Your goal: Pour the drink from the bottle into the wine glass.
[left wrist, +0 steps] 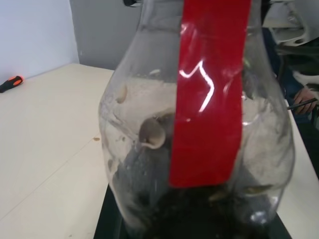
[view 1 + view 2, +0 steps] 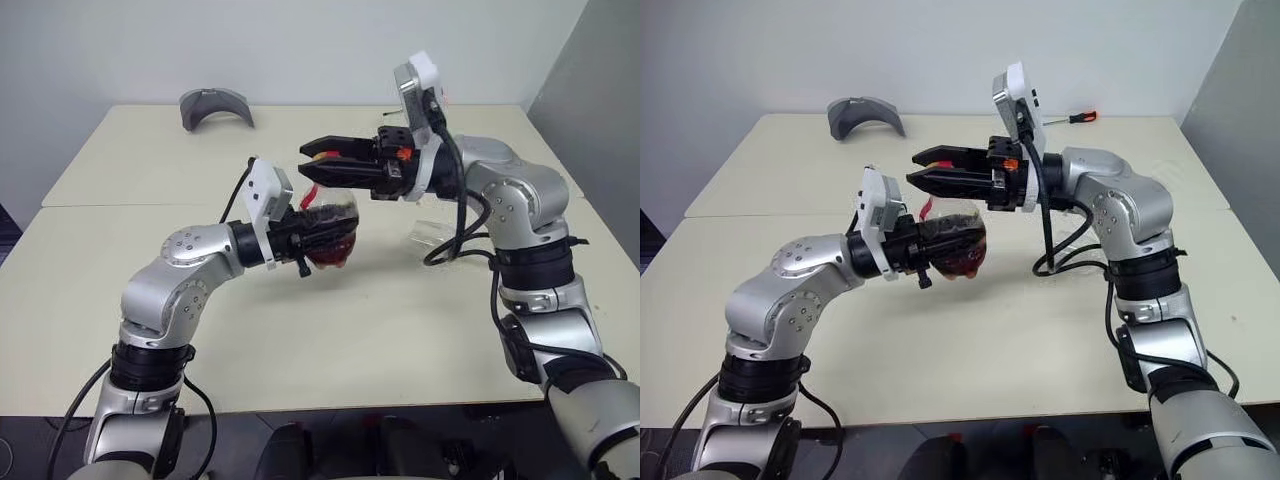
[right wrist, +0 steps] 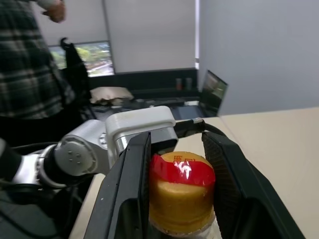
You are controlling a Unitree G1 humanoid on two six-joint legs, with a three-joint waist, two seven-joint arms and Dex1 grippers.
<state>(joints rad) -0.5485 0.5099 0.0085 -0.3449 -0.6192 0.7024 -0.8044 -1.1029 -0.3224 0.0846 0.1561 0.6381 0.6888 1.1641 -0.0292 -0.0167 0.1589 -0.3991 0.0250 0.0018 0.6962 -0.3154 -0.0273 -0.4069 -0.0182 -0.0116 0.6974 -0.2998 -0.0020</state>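
Observation:
The bottle point(image 2: 330, 232) hangs in the air over the middle of the table, its rounded body gripped by my shut left gripper point(image 2: 322, 240). The drink point(image 2: 958, 262), a dark reddish liquid, fills its lower part, and a red label strip point(image 1: 207, 89) runs up its side. My right gripper point(image 2: 310, 162) reaches in level from the right, and its two fingers are shut on the bottle's yellow cap point(image 3: 182, 196). The wine glass point(image 2: 432, 230) shows faintly as a clear shape on the table, behind my right forearm and its cable.
A grey curved object point(image 2: 215, 105) lies at the table's far left. An orange-handled screwdriver point(image 2: 1085, 117) rests at the far edge. A person in a plaid shirt point(image 3: 25, 59) stands beyond the table. A seam crosses the cream tabletop point(image 2: 130, 205).

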